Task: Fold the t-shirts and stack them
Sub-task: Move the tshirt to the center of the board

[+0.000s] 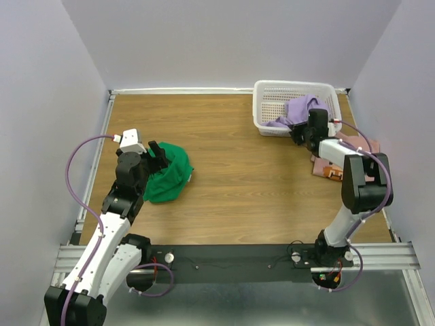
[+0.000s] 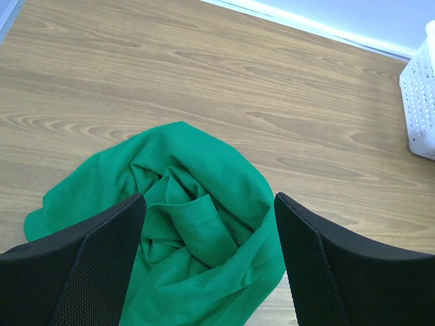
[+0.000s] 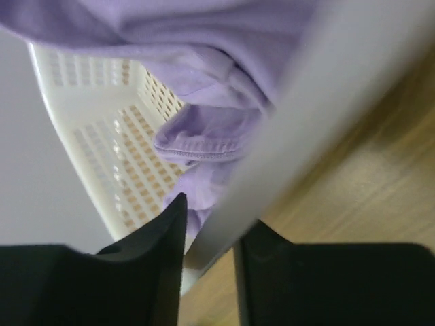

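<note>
A crumpled bright green t-shirt (image 1: 170, 173) lies on the left of the wooden table; in the left wrist view it (image 2: 190, 224) fills the space between the fingers. My left gripper (image 1: 158, 155) (image 2: 209, 258) is open high above it, one finger on each side. A lavender-purple t-shirt (image 1: 302, 107) (image 3: 204, 68) lies bunched in the white basket (image 1: 272, 92). My right gripper (image 1: 304, 132) (image 3: 211, 238) is closing on the basket's near rim (image 3: 272, 156). A dusty pink t-shirt (image 1: 325, 168) lies under my right arm, mostly hidden.
The basket stands at the far right corner; its lattice wall (image 3: 88, 136) and the purple shirt fill the right wrist view, and its corner (image 2: 421, 102) shows at the right edge of the left wrist view. White walls enclose the table on three sides.
</note>
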Motion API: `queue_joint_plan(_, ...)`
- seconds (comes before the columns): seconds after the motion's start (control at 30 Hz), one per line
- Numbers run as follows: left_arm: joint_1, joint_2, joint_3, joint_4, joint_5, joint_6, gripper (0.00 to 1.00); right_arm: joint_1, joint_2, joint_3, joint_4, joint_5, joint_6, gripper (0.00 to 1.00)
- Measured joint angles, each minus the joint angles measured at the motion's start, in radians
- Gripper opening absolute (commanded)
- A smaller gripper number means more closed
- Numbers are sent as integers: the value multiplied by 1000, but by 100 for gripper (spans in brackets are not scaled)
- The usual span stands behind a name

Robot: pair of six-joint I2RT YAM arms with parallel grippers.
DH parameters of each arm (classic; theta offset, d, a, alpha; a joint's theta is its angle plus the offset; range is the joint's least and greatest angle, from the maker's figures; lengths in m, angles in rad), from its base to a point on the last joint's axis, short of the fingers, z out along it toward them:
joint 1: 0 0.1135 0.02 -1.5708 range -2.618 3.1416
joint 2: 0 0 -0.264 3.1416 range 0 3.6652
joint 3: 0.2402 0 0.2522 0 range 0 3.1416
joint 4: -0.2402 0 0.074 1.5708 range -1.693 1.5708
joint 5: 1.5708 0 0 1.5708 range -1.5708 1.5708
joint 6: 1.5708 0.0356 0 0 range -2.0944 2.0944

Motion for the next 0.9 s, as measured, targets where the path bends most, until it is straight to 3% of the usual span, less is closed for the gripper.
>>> queue_joint_plan(0.43, 0, 30, 0, 3, 0, 0, 84, -119, 71, 153, -52, 69, 72, 1)
queue_joint_plan(0.77, 0, 39, 0, 3, 0, 0, 84, -169, 72, 158, -64, 164, 131, 1)
queue_joint_plan(0.9, 0, 39, 0, 3, 0, 0, 84, -179, 101, 212, -91, 164, 121, 9)
